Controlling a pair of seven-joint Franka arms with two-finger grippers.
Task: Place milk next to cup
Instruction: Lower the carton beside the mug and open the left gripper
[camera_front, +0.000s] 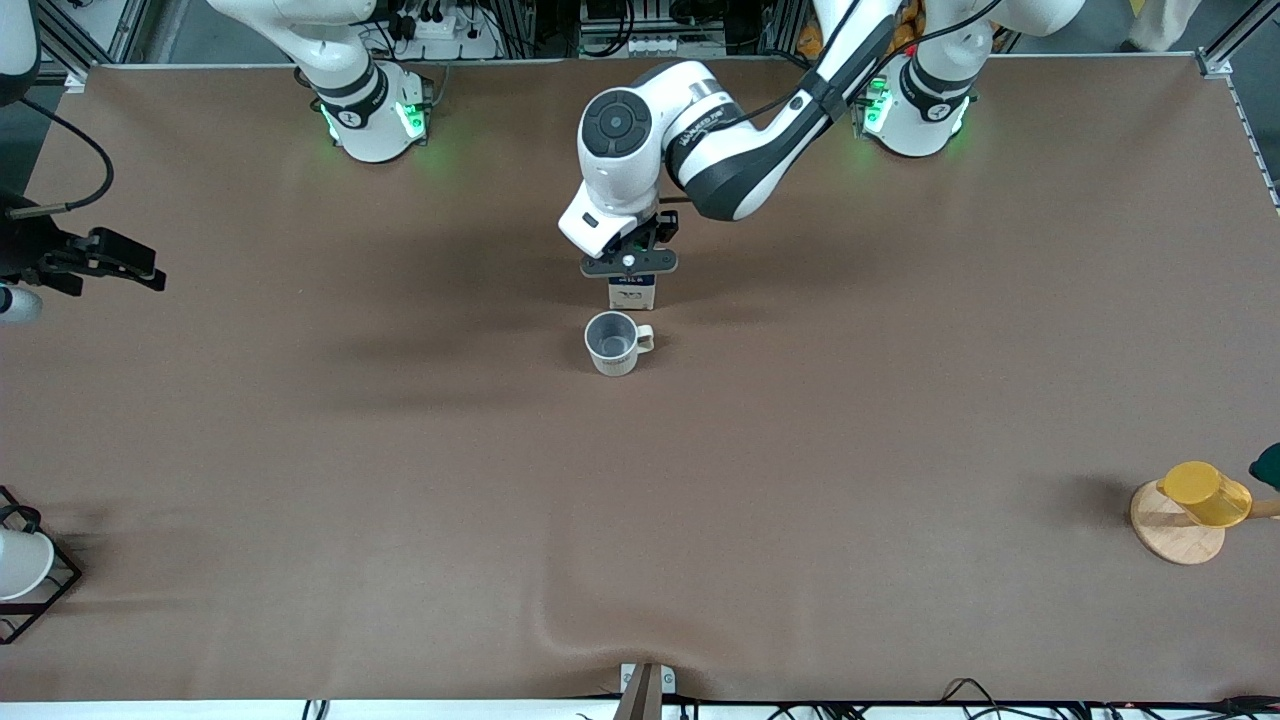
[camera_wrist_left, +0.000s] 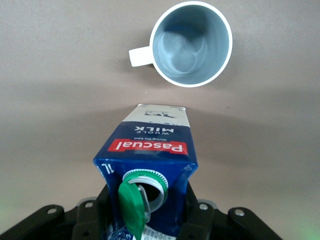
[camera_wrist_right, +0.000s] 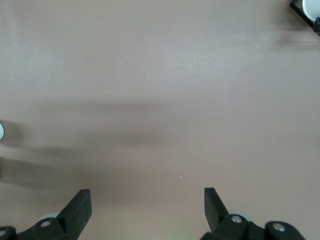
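Left gripper (camera_front: 631, 264) at table centre, reaching in from the left arm's base, fingers (camera_wrist_left: 192, 220) pinching the top of the milk (camera_wrist_left: 147, 160) from both sides. Milk upright on the table (camera_front: 400, 450), green cap (camera_wrist_left: 132, 207) flipped open at the spout, red label and dark blue upper part facing the wrist camera, white lower part below. In the front view, carton at 12 o'clock from the cup (camera_front: 613, 342), just beside it, farther from the front camera; whether touching or a sliver apart cannot be told there, though the left wrist view shows a strip of bare table between them. Cup upright, grey inside, handle pointing to 3 o'clock in the front view, toward the left arm's end.

Right gripper (camera_front: 125, 265) waiting over the table's edge at the right arm's end, at 9 o'clock from the cup and well apart; fingers (camera_wrist_right: 80, 210) spread wide, holding nothing.

Yellow cup (camera_front: 1205, 493) hanging on a round-based wooden mug stand near the left arm's end, at 4 o'clock from the mug, well apart.
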